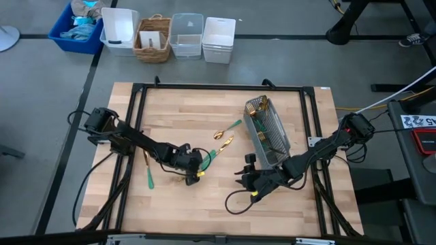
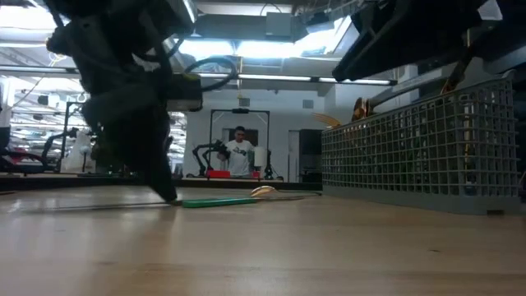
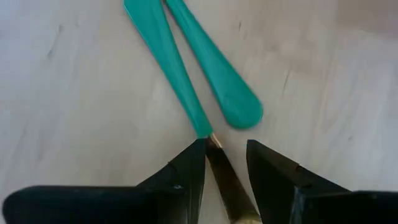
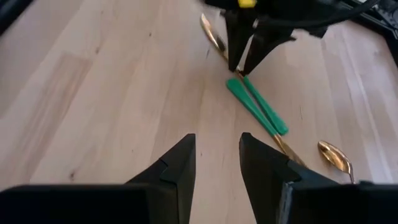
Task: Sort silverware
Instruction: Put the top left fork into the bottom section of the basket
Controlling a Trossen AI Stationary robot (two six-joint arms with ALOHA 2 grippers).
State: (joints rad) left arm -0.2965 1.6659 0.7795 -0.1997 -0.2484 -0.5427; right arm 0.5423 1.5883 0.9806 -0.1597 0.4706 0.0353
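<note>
**A:** Your left end effector (image 1: 193,171) is low over the pale wooden worktop (image 1: 184,116), near its middle. Its fingers (image 3: 186,171) are spread, one on each side of the gold neck of a teal-handled piece (image 3: 168,62) lying flat on the wood. I can't tell whether they touch it.

**B:** And the rest of the silverware?

**A:** You have a second teal-handled piece (image 3: 217,81) just beside the first, the handles forming a narrow V. One gold spoon lies on the bare wood between the left arm and the grey mesh caddy (image 1: 267,133). One more green-handled piece (image 1: 148,173) lies alone by the left arm's forearm. The caddy itself holds several gold-headed pieces standing up.

**B:** The right arm?

**A:** Your right end effector (image 1: 253,185) waits just off the caddy's near corner, fingers apart, holding nothing, pointing at the pair under the left one.

**B:** What about the surroundings?

**A:** The worktop is butcher-block planks in a black frame. Beyond its far edge you see a row of bins (image 1: 167,35) on the grey floor: blue, white, wicker, clear. Level across the worktop, a person (image 2: 239,152) stands far back in a bright lab under ceiling lights.
</note>
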